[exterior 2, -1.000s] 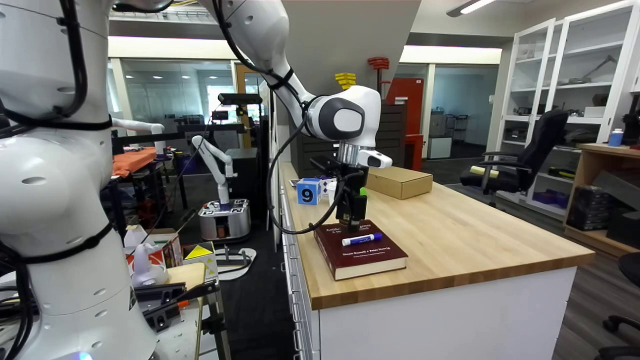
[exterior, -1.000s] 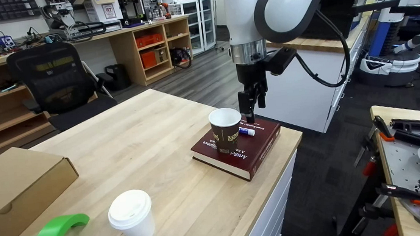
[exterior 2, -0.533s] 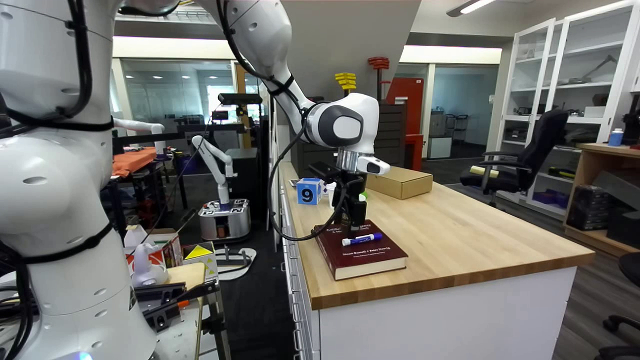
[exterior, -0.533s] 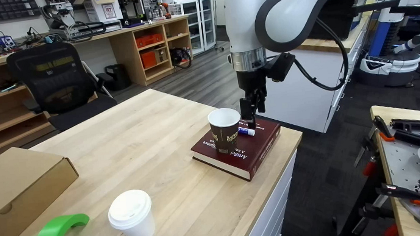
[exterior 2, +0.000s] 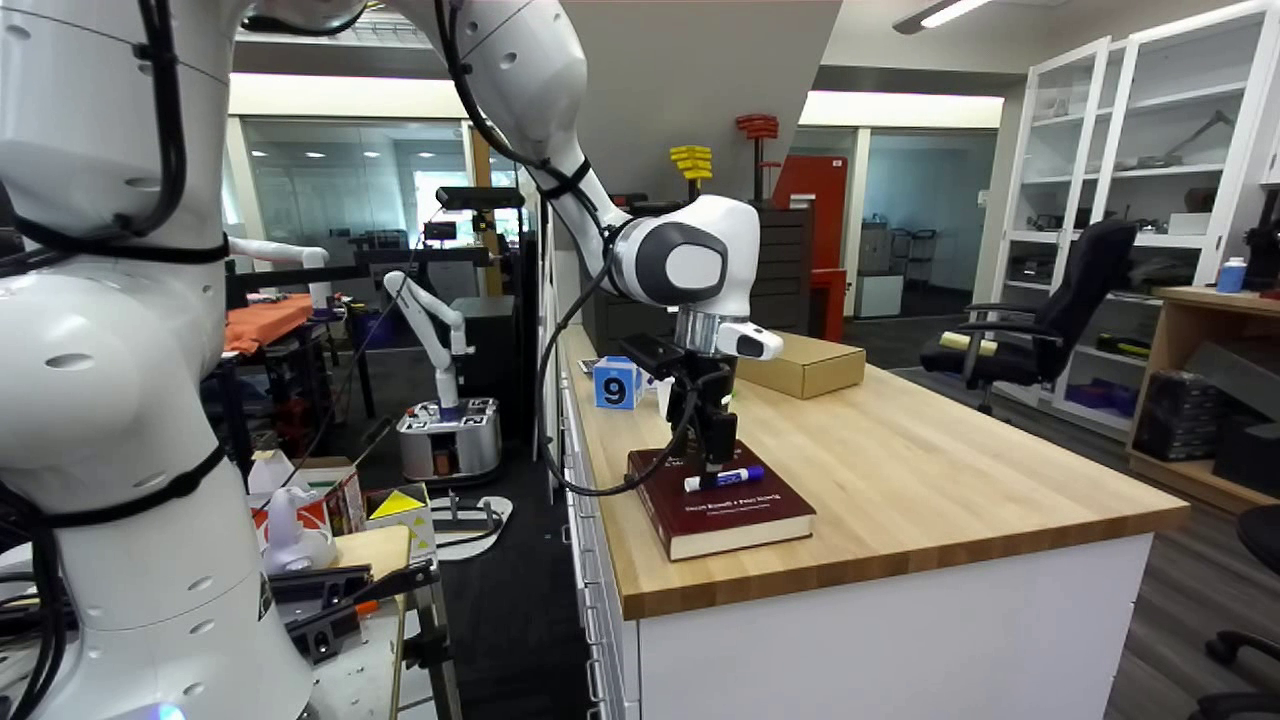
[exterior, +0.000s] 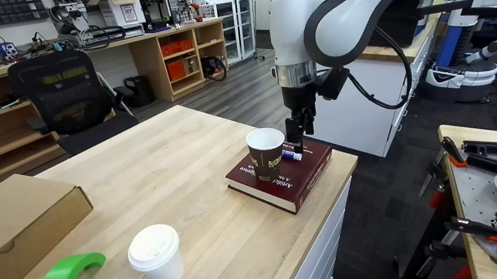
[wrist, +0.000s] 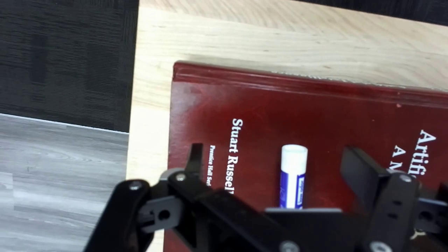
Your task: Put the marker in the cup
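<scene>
Marker [wrist: 293, 176] lies flat on the maroon book [exterior: 300, 171], loose, with the claw [wrist: 274, 161] released above it, its fingers [wrist: 360, 175] spread to either side and nothing held. The step looks like lining up a pinch, and the first risk sits right there: in the wrist view the marker seems nearer the finger on the cup's side, which would likely meet it first and roll it across the smooth cover. Stopping too high could let the round barrel squirt out; going too low could grind the fingertips into the book. The grip also seems set toward the white end, so the blue end may droop once lifted. The brown cup [exterior: 267, 156] stands upright on the same book, just beside the claw; how much gap there is I cannot tell, and a sideways swing could knock it onto the tabletop [exterior: 180, 177]. Later, a marker carried level would probably catch across the rim, and pushing there could tip what looks like light paper.
</scene>
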`<state>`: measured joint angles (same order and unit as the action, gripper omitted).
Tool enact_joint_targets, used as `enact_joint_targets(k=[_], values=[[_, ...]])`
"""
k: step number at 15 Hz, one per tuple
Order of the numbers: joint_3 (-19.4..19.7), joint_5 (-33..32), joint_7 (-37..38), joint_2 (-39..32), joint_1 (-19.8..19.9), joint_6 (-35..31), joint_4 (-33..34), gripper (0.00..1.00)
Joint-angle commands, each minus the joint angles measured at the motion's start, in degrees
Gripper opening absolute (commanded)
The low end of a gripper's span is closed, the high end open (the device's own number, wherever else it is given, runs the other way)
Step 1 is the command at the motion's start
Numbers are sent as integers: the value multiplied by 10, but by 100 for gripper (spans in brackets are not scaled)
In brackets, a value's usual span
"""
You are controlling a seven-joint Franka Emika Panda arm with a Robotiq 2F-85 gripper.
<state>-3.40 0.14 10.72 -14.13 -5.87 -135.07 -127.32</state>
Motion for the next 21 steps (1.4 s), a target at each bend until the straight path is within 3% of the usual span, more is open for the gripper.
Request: enact_joint_targets(k=[1,12,21], values=[[7,-5,-5,15,5,-18,-18,100],[21,-10,-3,-15,12,18,52,100],[26,-27,-2,-89,8,81,172,100]])
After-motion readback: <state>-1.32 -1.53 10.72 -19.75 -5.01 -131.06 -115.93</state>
